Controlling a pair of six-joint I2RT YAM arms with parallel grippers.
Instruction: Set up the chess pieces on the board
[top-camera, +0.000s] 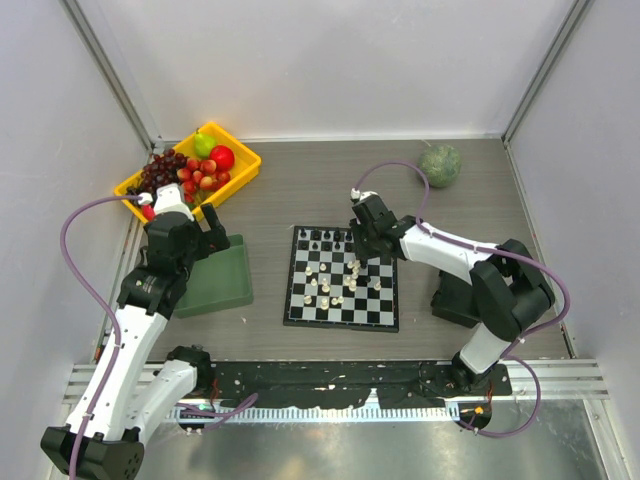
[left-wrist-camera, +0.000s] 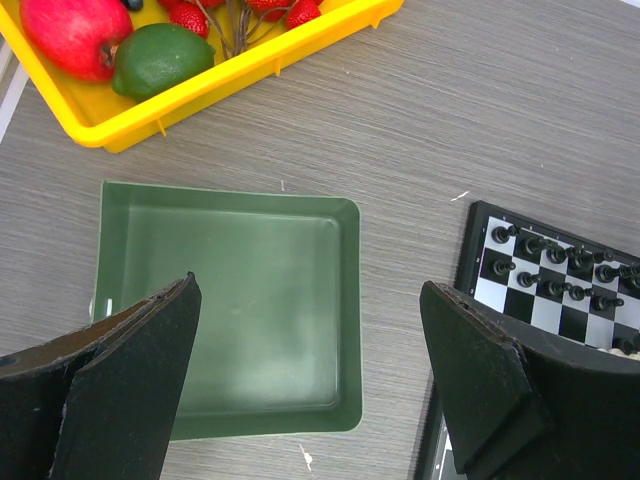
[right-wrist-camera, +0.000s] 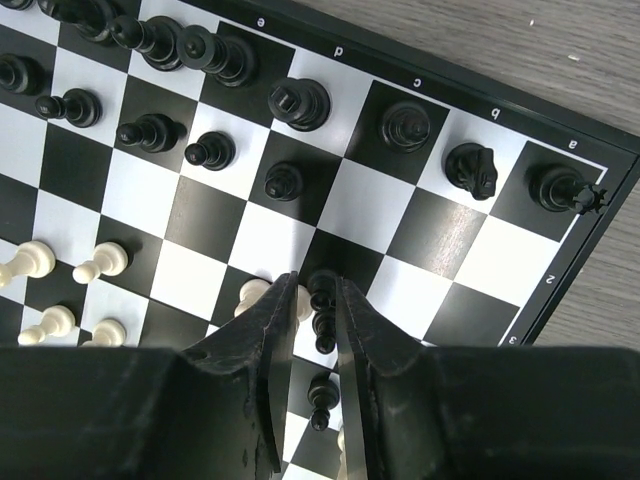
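One black chess piece (right-wrist-camera: 322, 296) between the right fingers (right-wrist-camera: 268, 345)

Yellow fruit tray (top-camera: 236, 180), green tray (top-camera: 215, 285)

Right wrist view: right gripper (right-wrist-camera: 316, 290) body hides the board (right-wrist-camera: 350, 200) rows under it. Black piece (right-wrist-camera: 323, 305) sits between its jaws, grip unclear. Overhead, chess pieces (top-camera: 335, 280) too small to identify. Left wrist view crops the board at the right edge.

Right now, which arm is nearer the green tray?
Left. Its open fingers hang right above the tray; the right arm's fingers sit low among the pieces on the board, off to the tray's right.
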